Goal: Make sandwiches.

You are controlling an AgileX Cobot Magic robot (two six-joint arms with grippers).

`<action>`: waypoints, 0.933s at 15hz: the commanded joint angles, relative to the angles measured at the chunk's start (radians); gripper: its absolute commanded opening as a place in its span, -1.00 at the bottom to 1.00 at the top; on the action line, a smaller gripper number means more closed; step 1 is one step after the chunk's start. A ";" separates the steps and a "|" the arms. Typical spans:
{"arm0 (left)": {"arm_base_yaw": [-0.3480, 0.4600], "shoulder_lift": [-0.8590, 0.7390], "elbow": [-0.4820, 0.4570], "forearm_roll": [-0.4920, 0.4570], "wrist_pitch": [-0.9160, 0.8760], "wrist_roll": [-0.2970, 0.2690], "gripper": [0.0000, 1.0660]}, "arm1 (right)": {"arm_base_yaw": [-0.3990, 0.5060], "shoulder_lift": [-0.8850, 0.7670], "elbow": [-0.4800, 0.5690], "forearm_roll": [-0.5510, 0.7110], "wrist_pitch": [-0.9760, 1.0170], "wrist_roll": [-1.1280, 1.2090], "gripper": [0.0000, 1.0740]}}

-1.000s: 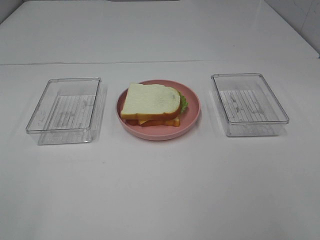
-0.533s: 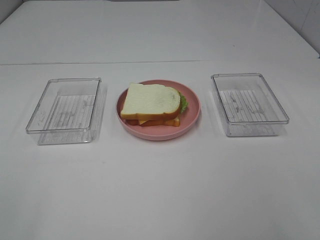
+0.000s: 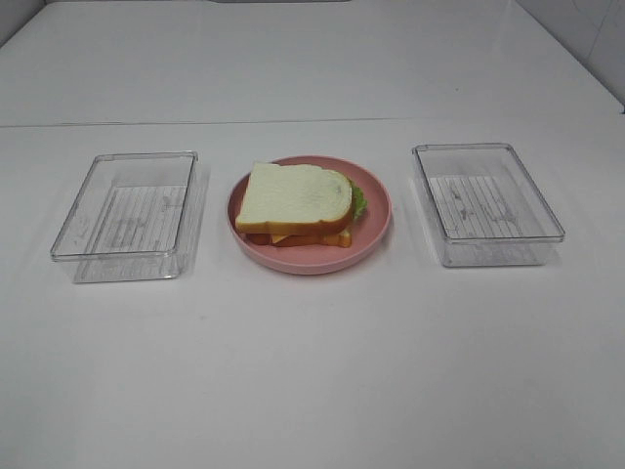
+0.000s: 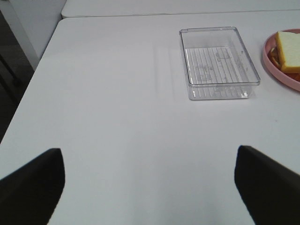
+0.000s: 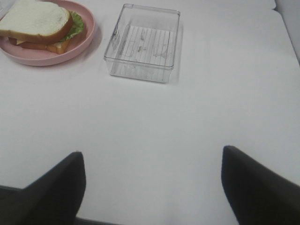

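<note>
You see the sandwich (image 3: 296,202) stacked on the pink plate (image 3: 376,231) btw 2 empty trays, so left pincer (image 4: 149,187) & right pincer (image 5: 152,185) sit wide open, holding nothing.

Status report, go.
Both grippers open, empty, clear of everything. Sandwich stacked on pink plate. Both clear trays empty. Nothing obstructing.

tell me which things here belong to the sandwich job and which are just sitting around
Job:
sandwich, stacked on the pink plate
left gripper and right gripper, both open, holding nothing

Sitting around:
left clear tray, looks empty
right clear tray, looks empty
</note>
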 commanded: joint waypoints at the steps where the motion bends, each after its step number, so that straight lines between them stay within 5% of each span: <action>1: -0.005 -0.023 0.001 -0.004 -0.010 0.009 0.73 | -0.006 -0.053 0.003 0.008 -0.007 0.004 0.40; 14: -0.008 -0.022 0.001 -0.046 -0.010 0.027 0.73 | -0.006 -0.048 0.003 0.008 -0.007 0.004 0.40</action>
